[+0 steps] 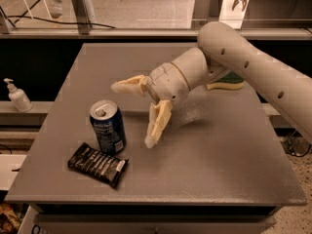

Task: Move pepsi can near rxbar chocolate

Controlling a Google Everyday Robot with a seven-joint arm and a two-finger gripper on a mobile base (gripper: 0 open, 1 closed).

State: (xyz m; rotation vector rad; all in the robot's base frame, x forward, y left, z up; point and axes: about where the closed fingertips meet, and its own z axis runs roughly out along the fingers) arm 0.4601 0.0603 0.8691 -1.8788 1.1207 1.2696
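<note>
Camera view: pepsi can (107,126) upright on near-left part of worktop (219,160). Rxbar chocolate (97,164) flat just near of can; contact unclear. Gripper (131,115) just right of can. Fingers (158,123) spread wide apart, empty, clear of can. Sponge (226,81) far right, partly behind arm. Pump bottle (17,95) on ledge off left.
</note>
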